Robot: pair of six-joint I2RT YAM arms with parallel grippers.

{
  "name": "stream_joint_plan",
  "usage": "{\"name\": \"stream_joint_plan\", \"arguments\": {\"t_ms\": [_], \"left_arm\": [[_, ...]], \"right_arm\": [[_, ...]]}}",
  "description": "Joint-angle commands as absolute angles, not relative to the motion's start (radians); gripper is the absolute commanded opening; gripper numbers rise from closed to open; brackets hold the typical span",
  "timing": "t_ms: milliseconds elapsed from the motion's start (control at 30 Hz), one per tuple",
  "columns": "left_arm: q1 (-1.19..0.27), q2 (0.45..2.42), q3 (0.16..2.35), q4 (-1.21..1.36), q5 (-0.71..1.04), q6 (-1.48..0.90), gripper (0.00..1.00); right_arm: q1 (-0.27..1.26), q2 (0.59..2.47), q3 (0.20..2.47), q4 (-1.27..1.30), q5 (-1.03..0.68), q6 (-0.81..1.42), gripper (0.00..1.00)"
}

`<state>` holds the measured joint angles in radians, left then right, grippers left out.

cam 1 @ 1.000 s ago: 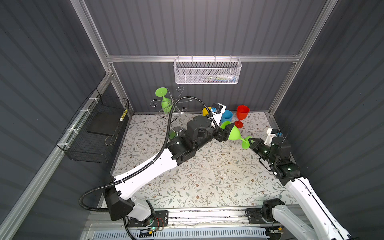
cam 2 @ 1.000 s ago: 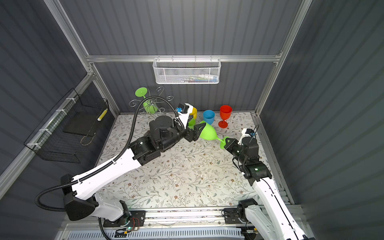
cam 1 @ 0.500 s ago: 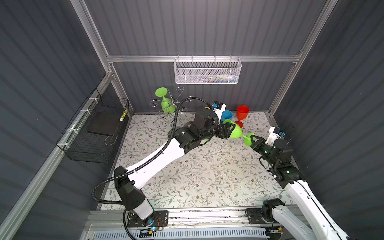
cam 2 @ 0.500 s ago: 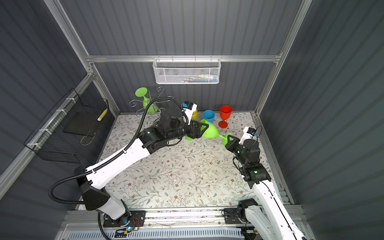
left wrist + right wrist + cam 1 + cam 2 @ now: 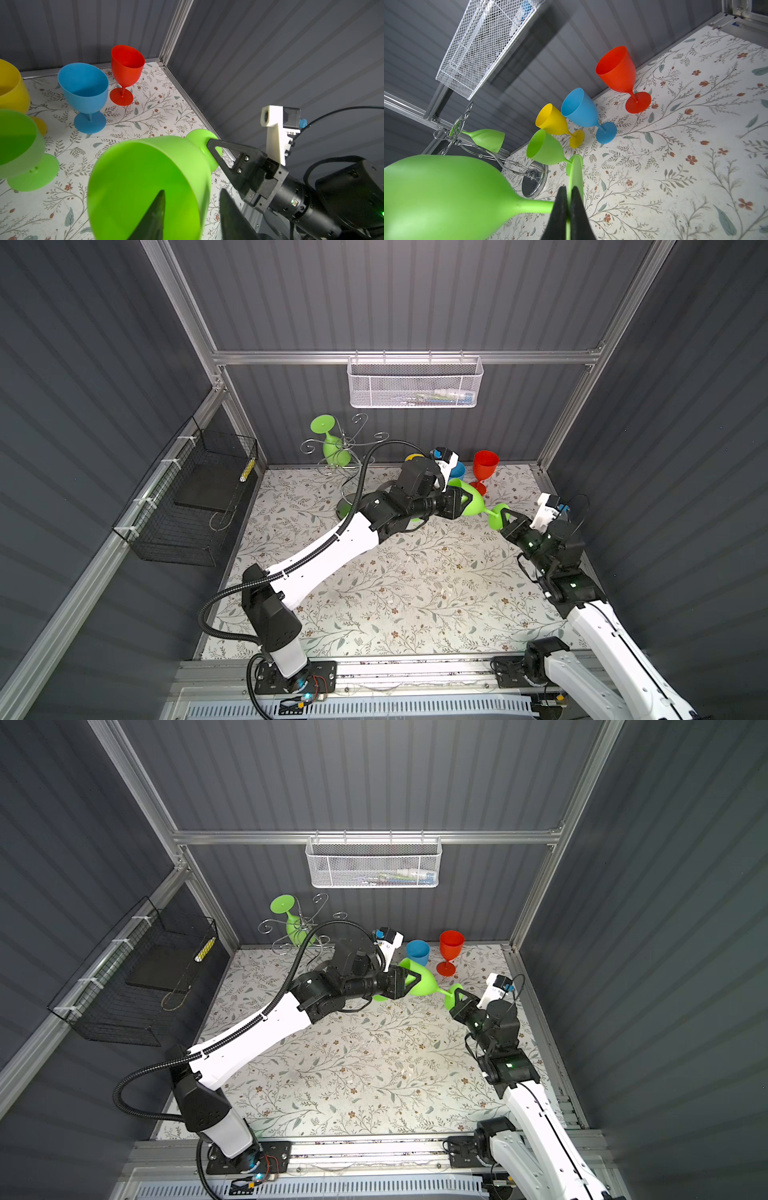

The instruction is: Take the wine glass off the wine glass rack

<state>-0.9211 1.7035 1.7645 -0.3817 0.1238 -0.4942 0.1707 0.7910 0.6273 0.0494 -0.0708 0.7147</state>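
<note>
A green wine glass (image 5: 473,502) (image 5: 424,984) hangs level in the air between my two grippers. My right gripper (image 5: 569,188) (image 5: 504,517) is shut on the edge of its round foot (image 5: 199,136). My left gripper (image 5: 193,191) (image 5: 457,502) stands astride the bowl's rim: one finger inside the bowl, the other outside, with a strip of floor showing between that finger and the wall. The wine glass rack (image 5: 343,506) (image 5: 534,176), a chrome wire stand, is at the back left. A second green wine glass (image 5: 332,448) (image 5: 486,138) hangs upside down on it.
Upright on the floral floor near the back wall stand a green glass (image 5: 544,148), a yellow glass (image 5: 550,119), a blue glass (image 5: 579,108) and a red glass (image 5: 484,464). A white mesh basket (image 5: 415,383) hangs on the back wall, a black wire basket (image 5: 187,497) on the left wall.
My left gripper has come down a little, and its fingers have narrowed round the bowl's rim. My right gripper has held the glass nearly still.
</note>
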Motion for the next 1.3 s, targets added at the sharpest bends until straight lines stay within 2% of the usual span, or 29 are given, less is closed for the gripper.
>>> {"name": "stream_joint_plan", "arguments": {"t_ms": [0, 100, 233, 400, 567, 833, 1000, 1267], "left_arm": [[-0.917, 1.716, 1.801, -0.387, 0.144, -0.497, 0.28], [-0.916, 1.724, 1.812, -0.392, 0.144, -0.495, 0.13], [-0.916, 1.731, 1.824, -0.401, 0.135, -0.486, 0.0], [-0.916, 1.738, 1.833, -0.42, 0.124, -0.47, 0.0], [-0.916, 1.741, 1.839, -0.462, 0.087, -0.447, 0.0], [-0.917, 1.793, 1.853, -0.591, -0.032, -0.394, 0.0], [-0.919, 1.854, 1.885, -0.663, -0.082, -0.361, 0.0], [-0.936, 2.013, 2.029, -0.799, -0.171, -0.296, 0.0]], "right_arm": [[0.169, 0.789, 0.619, 0.092, -0.054, 0.7, 0.0], [0.169, 0.795, 0.617, 0.095, -0.057, 0.693, 0.0], [0.169, 0.799, 0.618, 0.096, -0.057, 0.683, 0.04], [0.169, 0.804, 0.62, 0.094, -0.062, 0.675, 0.1], [0.169, 0.798, 0.629, 0.064, -0.048, 0.65, 0.39], [0.166, 0.828, 0.69, -0.076, 0.083, 0.577, 0.66], [0.163, 0.851, 0.708, -0.092, 0.08, 0.562, 0.76], [0.161, 0.858, 0.704, -0.09, 0.067, 0.539, 0.83]]}}
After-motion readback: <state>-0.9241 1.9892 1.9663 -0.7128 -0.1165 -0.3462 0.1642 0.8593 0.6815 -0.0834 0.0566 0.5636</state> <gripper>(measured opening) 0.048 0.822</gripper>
